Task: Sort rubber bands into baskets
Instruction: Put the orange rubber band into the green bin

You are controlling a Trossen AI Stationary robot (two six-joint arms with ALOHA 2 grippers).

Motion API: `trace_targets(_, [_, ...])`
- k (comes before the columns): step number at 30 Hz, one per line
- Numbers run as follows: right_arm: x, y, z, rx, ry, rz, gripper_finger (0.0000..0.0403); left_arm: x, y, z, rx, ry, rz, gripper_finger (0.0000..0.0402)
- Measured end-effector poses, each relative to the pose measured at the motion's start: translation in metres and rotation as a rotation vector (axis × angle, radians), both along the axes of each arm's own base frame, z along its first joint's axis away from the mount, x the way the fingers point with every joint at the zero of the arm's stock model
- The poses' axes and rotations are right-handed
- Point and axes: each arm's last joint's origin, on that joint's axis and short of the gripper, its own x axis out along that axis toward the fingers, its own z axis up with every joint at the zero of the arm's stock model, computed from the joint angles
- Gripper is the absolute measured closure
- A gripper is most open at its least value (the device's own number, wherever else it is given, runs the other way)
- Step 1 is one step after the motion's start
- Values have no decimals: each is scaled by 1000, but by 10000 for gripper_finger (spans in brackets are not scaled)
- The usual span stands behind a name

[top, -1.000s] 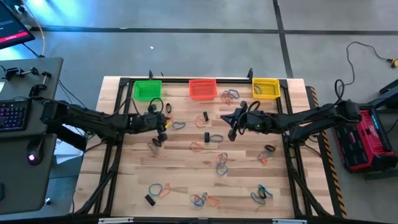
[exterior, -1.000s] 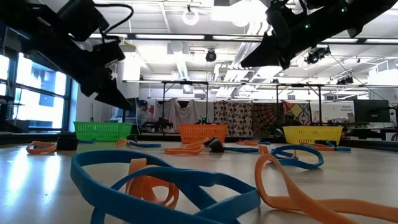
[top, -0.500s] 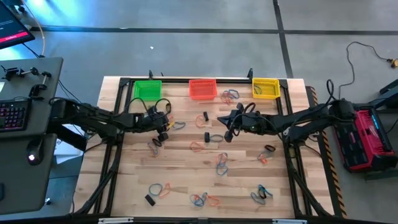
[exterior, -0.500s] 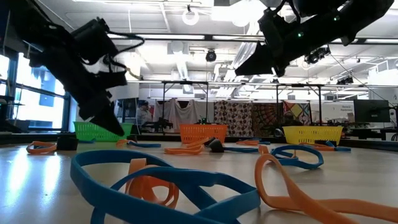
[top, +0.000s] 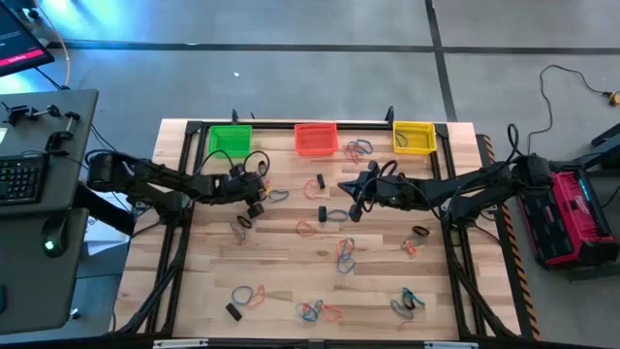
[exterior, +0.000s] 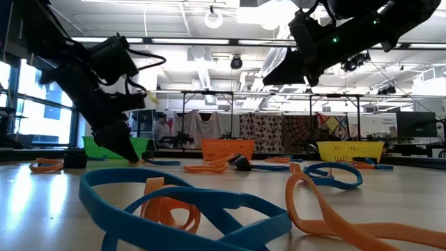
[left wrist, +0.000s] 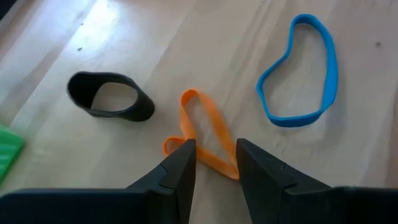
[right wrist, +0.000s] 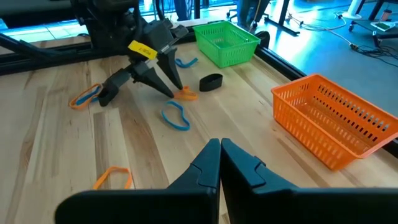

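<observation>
- The counter [top: 194,291] is a wooden top with bands scattered across it and three baskets in a row along its far edge.
- The left arm reaches in from the left; its left claw [left wrist: 214,158] is down at the counter, near the green basket [top: 229,140] and well short of the other two.
- The right arm reaches in from the right; its right claw [top: 355,207] hangs above the counter's middle, fingers pressed together on nothing, with the red basket [top: 315,138] beyond it and the yellow basket [top: 414,136] off to its outer side.
- The left claw's fingers [left wrist: 180,171] stand slightly apart, one on each side of an orange band [left wrist: 205,140] that lies flat on the wood; the band's near end sits in the gap between them, and they have not closed on it.
- A blue band [left wrist: 301,71] lies just beyond the left claw, apart from the orange one.
- A black band [left wrist: 112,102], standing on its edge, lies beyond the left claw on the green basket's side.
- More bands [top: 344,254], orange, blue and black, lie nearer the counter's front, well apart from both claws.
</observation>
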Motion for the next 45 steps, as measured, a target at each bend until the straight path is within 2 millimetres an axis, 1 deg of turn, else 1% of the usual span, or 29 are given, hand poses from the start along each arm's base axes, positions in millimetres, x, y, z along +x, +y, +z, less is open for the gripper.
trace_targets(8, [0, 0, 0, 0, 0, 0, 403, 1, 1, -2, -21, 1, -28, 330])
trace_targets(16, [0, 0, 0, 0, 1, 0, 403, 2, -1, -1, -20, -6, -49, 392])
trace_targets(18, [0, 0, 0, 1, 0, 0, 403, 2, -3, 1, -22, -18, -59, 399])
trace_targets(26, [0, 0, 0, 2, -1, 0, 403, 0, -6, 21, -40, -127, -79, 401])
trace_targets(33, [0, 0, 0, 10, -3, -3, 403, -9, -7, 38, -51, -195, -49, 401])
trace_targets(37, [0, 0, 0, 17, -6, -6, 403, -9, -7, 39, -58, -205, -38, 387])
trace_targets(42, [0, 0, 0, 23, -8, -8, 403, -8, -5, 30, -35, -136, -18, 349])
trace_targets(45, [0, 0, 0, 23, -8, -9, 403, -8, -1, 22, -40, -98, 9, 325])
